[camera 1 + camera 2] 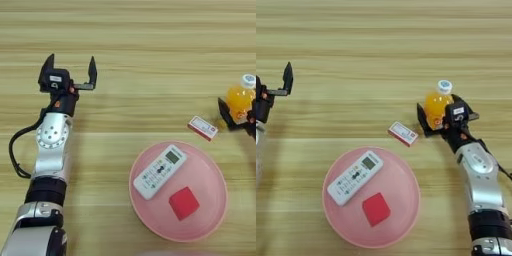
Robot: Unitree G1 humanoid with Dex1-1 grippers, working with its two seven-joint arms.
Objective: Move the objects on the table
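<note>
Red cube (375,208) lies on plate (406,220); right gripper (438,120) jaws clasp bottle (436,104).

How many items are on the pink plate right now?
2: a white remote on the plate's left side and a red cube nearer the camera, right of the remote. Nothing seems hidden.

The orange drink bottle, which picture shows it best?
The right eye view: the bottle shows whole there, with the right claw around it. The left eye view has it at the right edge, with most of that claw cut off.
</note>
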